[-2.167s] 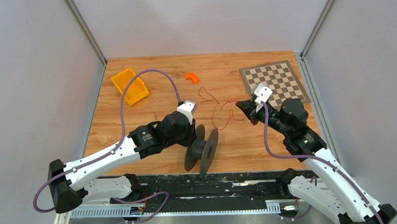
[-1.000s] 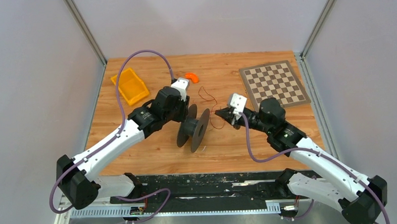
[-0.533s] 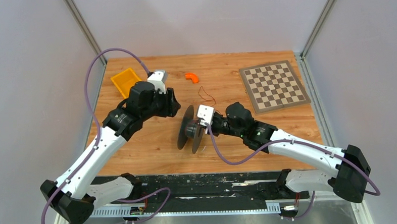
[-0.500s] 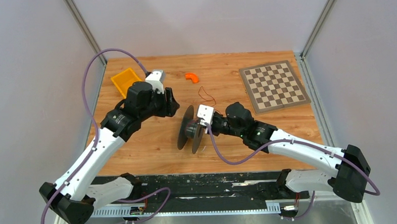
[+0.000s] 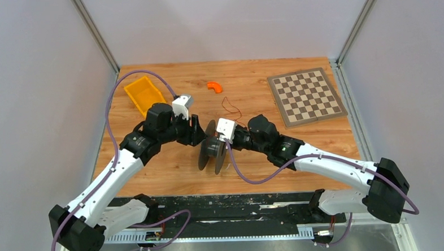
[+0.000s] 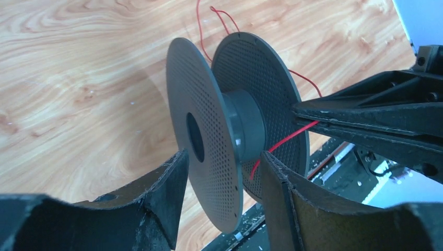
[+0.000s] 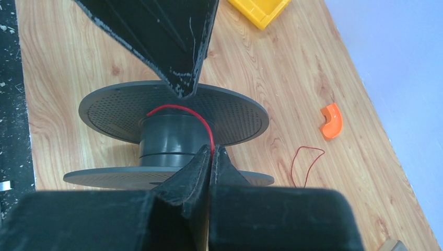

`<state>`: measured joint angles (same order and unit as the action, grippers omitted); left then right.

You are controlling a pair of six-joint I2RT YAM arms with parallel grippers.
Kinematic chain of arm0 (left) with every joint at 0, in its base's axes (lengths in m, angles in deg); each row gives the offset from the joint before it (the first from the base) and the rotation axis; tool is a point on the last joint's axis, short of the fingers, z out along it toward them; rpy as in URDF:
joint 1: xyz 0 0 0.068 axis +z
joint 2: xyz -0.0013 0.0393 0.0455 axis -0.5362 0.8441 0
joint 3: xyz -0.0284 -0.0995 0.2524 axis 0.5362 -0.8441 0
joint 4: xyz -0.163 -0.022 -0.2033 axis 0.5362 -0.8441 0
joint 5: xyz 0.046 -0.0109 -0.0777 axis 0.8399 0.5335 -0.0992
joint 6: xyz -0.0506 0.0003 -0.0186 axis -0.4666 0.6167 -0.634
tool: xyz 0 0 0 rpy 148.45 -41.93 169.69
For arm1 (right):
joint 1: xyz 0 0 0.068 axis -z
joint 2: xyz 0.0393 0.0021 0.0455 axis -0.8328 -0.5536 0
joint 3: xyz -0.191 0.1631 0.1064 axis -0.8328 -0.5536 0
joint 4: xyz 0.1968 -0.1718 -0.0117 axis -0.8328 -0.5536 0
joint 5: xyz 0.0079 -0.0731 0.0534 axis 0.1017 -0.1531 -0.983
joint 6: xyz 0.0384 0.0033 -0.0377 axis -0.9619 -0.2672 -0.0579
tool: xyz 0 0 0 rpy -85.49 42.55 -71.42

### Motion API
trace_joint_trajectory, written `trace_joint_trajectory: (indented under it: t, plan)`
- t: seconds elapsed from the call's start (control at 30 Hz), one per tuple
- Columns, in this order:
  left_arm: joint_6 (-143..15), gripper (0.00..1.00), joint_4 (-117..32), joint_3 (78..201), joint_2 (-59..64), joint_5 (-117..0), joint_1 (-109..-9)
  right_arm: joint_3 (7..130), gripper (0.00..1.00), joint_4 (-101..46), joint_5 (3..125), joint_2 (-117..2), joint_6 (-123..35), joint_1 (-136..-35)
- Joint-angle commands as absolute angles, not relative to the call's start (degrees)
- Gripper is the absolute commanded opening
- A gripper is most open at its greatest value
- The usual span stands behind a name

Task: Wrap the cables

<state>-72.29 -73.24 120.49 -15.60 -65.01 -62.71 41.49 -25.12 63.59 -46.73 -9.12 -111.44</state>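
A dark grey spool [image 5: 211,154] stands on its flange edges mid-table. The thin red wire [image 7: 183,108] runs over the spool's hub [image 7: 167,137] into my right gripper [image 7: 211,150], which is shut on it between the two flanges. The wire's loose end [image 5: 230,107] lies in loops on the wood behind the spool. My left gripper [image 6: 222,180] is open, its fingers either side of the near flange [image 6: 201,130] without pressing it. In the left wrist view the wire [image 6: 284,138] leads from the hub to my right gripper's shut fingers [image 6: 365,112].
A yellow bin [image 5: 144,95] sits at the far left and an orange curved piece [image 5: 214,87] at the far middle. A checkerboard [image 5: 305,95] lies at the far right. The table's black front edge [image 5: 234,201] is just in front of the spool.
My left gripper, which had let go of the spool and drawn back toward the bin, has come back to the near flange. My right gripper stays at the hub with the wire.
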Motion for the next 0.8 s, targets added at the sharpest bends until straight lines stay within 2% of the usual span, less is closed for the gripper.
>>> trace_joint_trajectory:
  t: [0.0,0.33,0.77]
  plan:
    - [-70.9,0.59,-68.8,120.3,-14.4,-71.6,-62.6,42.7,0.00,-23.4,64.7,-48.2,-8.5,-111.5]
    - [-69.4,0.54,-67.8,119.5,-14.0,-74.0,-62.6,42.3,0.00,-23.2,65.2,-48.5,-9.3,-111.5]
    - [-68.7,0.47,-69.3,120.3,-10.8,-67.9,-64.6,43.2,0.01,-24.4,64.8,-48.8,-6.8,-111.8]
